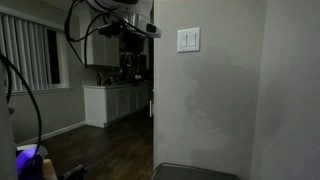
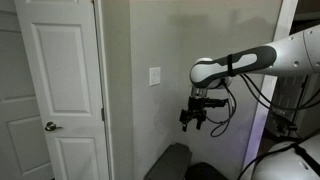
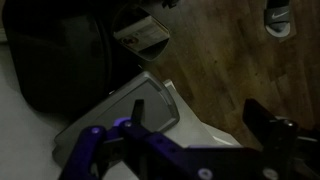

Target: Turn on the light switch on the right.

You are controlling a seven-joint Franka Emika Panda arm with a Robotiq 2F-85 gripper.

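Claw [image 2: 194,123] pointing down, seemingly spread wide, well apart from light switch [image 1: 193,40]

White panelled door [image 2: 58,85] with lever handle [image 2: 48,126], white kitchen cabinets [image 1: 114,103], window blinds [image 1: 27,57], dark wood floor [image 1: 100,150]

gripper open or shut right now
Open. In the wrist view the gripper has its fingers far apart, holding nothing; in an exterior view it hangs away from the wall plate.
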